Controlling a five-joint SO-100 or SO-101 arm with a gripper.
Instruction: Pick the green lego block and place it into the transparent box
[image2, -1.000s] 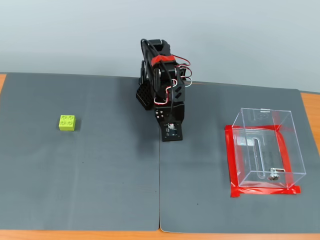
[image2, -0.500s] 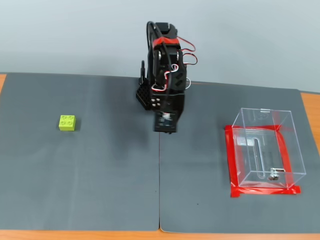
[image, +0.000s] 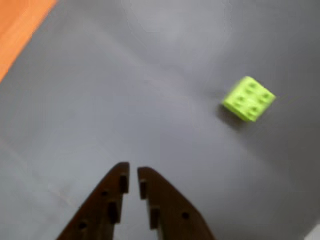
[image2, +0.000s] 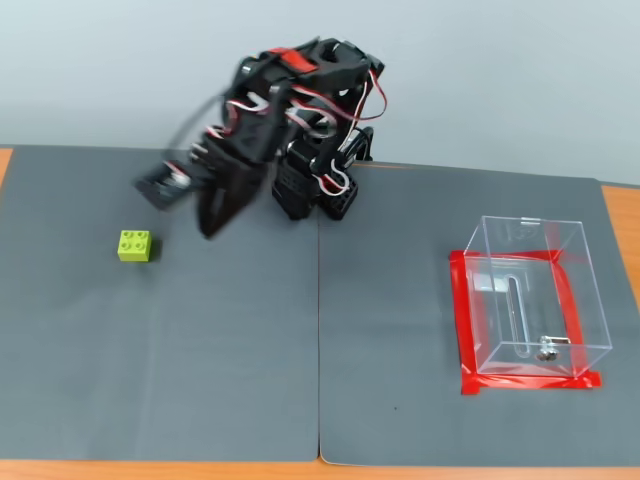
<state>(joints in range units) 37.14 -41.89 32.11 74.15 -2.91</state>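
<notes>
One brick (image2: 135, 245) sits alone on grey mat, fixed view left, w/ open room all round; tool (image: 133, 172) hangs above, clenched, empty. Box (image2: 530, 295) far right, near tabletop (image2: 620, 215) edge.

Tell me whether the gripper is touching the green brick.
Apart. The wrist view shows bare grey mat between the gripper and the green brick, which lies off to the upper right.

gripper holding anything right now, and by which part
Nothing is held: the gripper is nearly shut on empty air, and the green lego block lies apart on the mat.
</notes>
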